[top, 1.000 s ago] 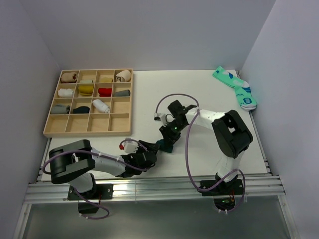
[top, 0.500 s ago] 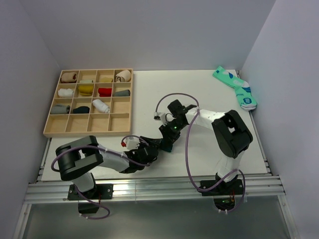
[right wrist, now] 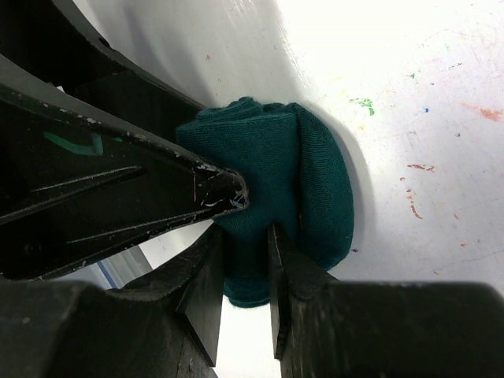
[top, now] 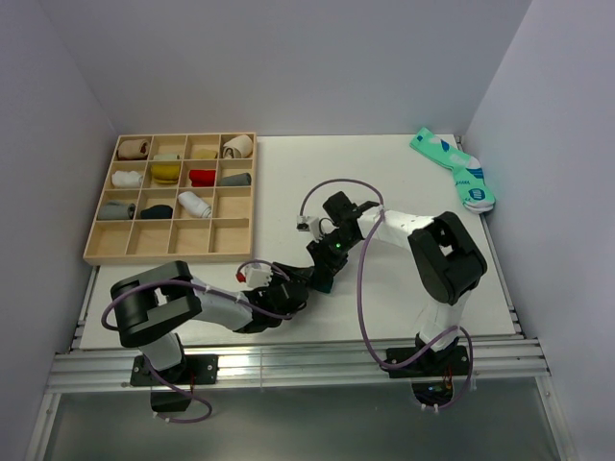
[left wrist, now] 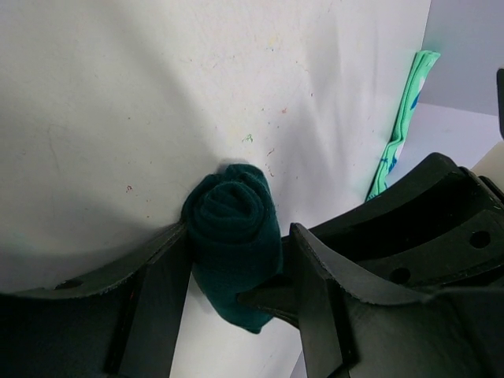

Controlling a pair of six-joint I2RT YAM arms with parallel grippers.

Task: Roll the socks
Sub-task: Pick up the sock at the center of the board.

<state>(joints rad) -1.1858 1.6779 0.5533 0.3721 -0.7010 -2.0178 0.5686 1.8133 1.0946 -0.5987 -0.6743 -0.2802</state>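
Now the dark green sock [left wrist: 232, 209] sits wound into a tight spiral on the table [top: 288, 173], low and centre in the top view, where the two arms meet. Only dark green cloth shows in the roll.

The left hand [left wrist: 236, 264] is part open around the roll, one finger on each side. The right hand [right wrist: 244, 236] comes in from the opposite side and is pinched shut on a fold of the outer layer at the bottom of the roll. One left finger [right wrist: 157, 185] ends just beside that pinch, nearly touching the right fingers.

The step in hand looks like locking the roll: drawing the outer layer over the spiral so that it cannot unwind. To do it well, the left hand should act as the anchor, firm enough to hold the coils together yet not so hard that it squeezes them out sideways. The right hand should grasp the outermost layer alone; if it catches inner turns, pulling will drag the spiral apart. The pull should run around the roll, close to its surface, not away from it. With the fingers of both hands this crowded, the motion needs to be small and slow so they do not collide. Whichever hand lets go first, the other should not loosen until the fold is seated.
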